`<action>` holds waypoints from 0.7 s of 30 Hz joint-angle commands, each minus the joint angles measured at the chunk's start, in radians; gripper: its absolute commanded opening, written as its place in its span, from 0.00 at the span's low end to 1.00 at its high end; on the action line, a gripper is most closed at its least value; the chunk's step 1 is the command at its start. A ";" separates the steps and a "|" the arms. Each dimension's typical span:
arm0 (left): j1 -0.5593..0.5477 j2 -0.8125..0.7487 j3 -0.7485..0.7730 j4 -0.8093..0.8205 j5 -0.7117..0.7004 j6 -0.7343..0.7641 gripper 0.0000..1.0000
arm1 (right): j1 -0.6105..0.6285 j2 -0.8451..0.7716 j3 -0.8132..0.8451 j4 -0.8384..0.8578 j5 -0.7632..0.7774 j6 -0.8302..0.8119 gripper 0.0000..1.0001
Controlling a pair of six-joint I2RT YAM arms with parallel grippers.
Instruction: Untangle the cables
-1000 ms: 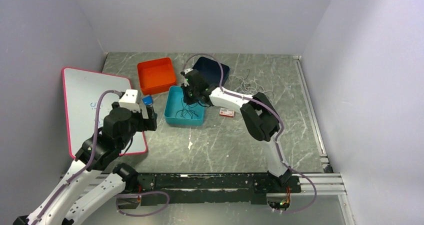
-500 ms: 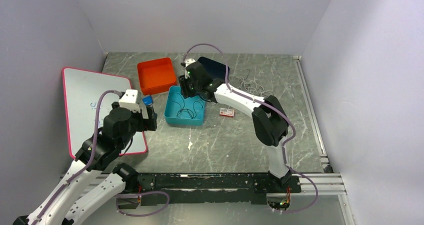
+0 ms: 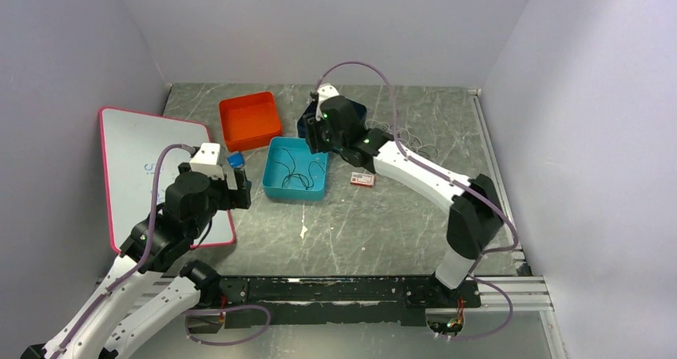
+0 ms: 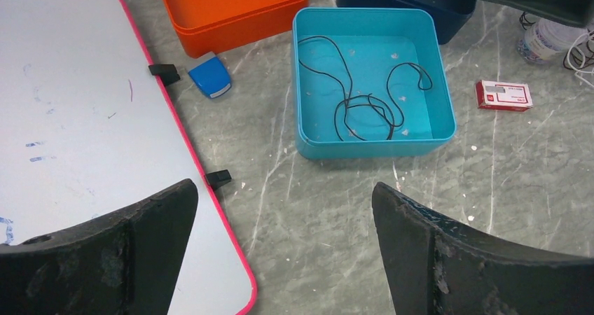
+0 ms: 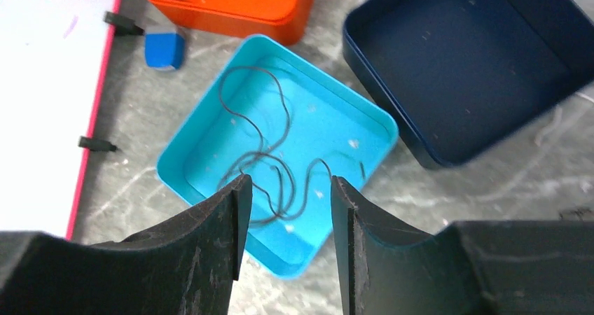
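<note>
You are hovering the right gripper (image 5: 288,189), narrowly parted and empty, well above the black cable (image 5: 273,162) knotted in the teal tray (image 5: 329,129); likely light and limp, it is inviting a pinch on an outer loop, while the left gripper (image 4: 285,189) is hanging wide open and empty.

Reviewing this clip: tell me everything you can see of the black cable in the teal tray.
The black cable looks like one thin, dark, flexible strand, lying slack on the floor of the teal tray. One long loop runs toward the tray's far left corner; the rest crosses itself in a small tangle close to the near wall. Nothing but the tray seems to touch it: the right gripper hangs above, open and empty.
</note>
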 commanded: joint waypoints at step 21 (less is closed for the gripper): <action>0.007 0.117 0.013 0.166 0.240 -0.032 0.97 | -0.196 -0.486 -0.355 -0.396 0.389 0.121 0.49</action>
